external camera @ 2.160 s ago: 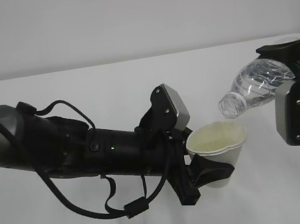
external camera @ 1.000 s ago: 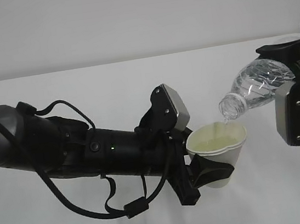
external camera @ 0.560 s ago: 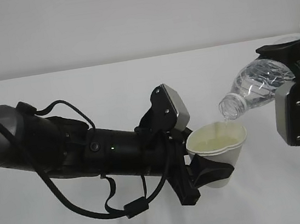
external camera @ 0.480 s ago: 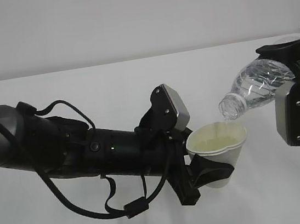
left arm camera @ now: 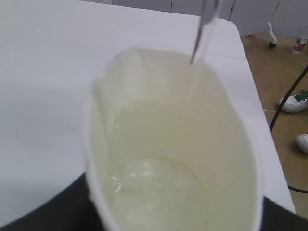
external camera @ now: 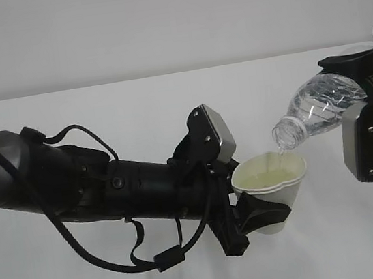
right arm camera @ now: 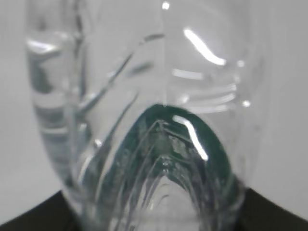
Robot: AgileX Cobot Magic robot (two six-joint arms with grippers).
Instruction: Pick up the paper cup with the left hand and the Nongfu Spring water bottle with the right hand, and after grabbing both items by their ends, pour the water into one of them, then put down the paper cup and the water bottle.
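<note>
The step in hand is the pour. The left tool (external camera: 261,209) holds the paper cup (external camera: 272,187) by its lower body, clear of the white counter (external camera: 134,105), with the rim squeezed slightly out of round. The right tool (external camera: 366,122) holds the Nongfu Spring water bottle (external camera: 317,112) by its base end, tilted with the capless neck pointing down and left. The neck opening sits just above the far-right part of the cup rim, not touching it.

A thin stream of the water (left arm camera: 202,29) falls from the neck into the cup. In the left wrist view it enters near the far wall, and the water already stands well up the cup.

To do this step well:

1. Keep the cup upright and level. The grip has already deformed the thin paper wall, so further squeeze risks spilling.
2. Keep the stream inside the rim. It lands close to the edge; bringing the neck nearer the cup centre would give more margin.
3. Increase the tilt gradually. A sudden tilt is likely to make the flow gulp and splash.
4. Level the bottle before moving either arm away, then set both items down.
</note>
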